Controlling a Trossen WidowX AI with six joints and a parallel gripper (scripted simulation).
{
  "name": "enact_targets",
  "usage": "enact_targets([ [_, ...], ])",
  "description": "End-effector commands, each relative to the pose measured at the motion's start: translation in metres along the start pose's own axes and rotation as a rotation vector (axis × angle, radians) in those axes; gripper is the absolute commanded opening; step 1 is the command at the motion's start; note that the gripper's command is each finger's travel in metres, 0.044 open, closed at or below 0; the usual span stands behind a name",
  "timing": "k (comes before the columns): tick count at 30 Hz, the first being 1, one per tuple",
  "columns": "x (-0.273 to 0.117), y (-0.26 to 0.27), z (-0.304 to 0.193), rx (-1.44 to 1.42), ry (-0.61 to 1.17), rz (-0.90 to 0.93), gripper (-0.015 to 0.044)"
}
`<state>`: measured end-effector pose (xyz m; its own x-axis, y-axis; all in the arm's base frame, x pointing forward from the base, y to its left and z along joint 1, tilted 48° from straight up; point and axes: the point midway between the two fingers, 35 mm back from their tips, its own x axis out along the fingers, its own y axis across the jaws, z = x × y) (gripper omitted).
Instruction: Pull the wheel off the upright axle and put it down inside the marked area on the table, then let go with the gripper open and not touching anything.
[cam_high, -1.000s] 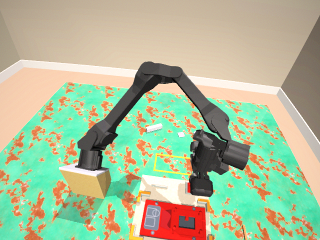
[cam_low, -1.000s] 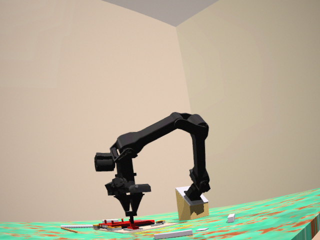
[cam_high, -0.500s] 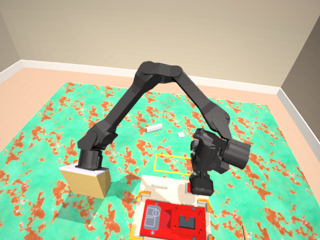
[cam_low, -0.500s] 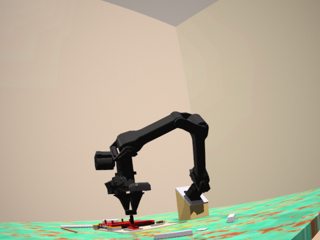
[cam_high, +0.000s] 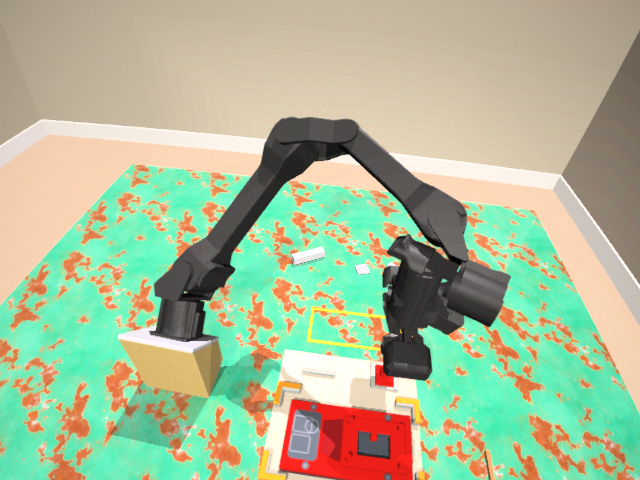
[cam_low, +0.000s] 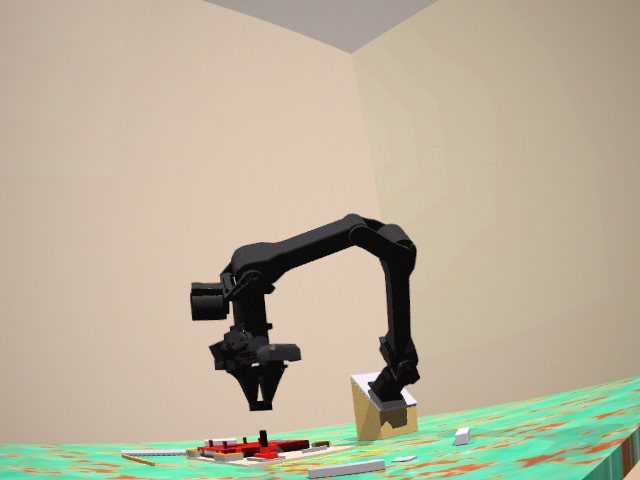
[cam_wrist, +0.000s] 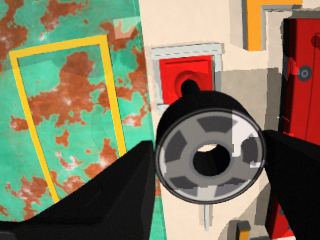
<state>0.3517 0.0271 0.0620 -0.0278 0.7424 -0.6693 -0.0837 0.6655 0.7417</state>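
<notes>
My gripper (cam_low: 261, 400) (cam_wrist: 207, 147) is shut on the wheel (cam_wrist: 185, 161) (cam_low: 261, 407), a black cylinder with a grey spoked face and a hole in the middle. The wheel is off the axle and in the air. The upright black axle (cam_low: 263, 438) (cam_wrist: 189, 88) stands on its red base (cam_high: 382, 377) (cam_wrist: 171, 67) (cam_low: 267, 454), with a gap between its top and the wheel in the exterior view. The marked area's yellow outline (cam_high: 310, 325) (cam_wrist: 60, 45) lies on the table beside the board. In the top view the wheel and fingertips are hidden by the gripper body.
The cream board (cam_high: 297, 364) (cam_wrist: 240, 62) carries the axle base, a red panel (cam_high: 330, 467) (cam_wrist: 297, 110) and orange corner brackets (cam_high: 409, 403) (cam_wrist: 254, 30). A white bar (cam_high: 308, 255) (cam_low: 346, 469) and a small white tile (cam_high: 362, 269) (cam_low: 403, 458) lie beyond the marked area.
</notes>
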Motion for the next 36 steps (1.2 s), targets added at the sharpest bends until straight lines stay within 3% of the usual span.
enact_targets([
  [1,0.002,0.011,-0.004,0.003,0.008,0.002,0.0000],
  [21,-0.004,0.096,-0.051,-0.006,0.008,0.002,0.0000],
  [36,0.024,0.098,-0.052,-0.006,0.008,0.001,0.0000],
])
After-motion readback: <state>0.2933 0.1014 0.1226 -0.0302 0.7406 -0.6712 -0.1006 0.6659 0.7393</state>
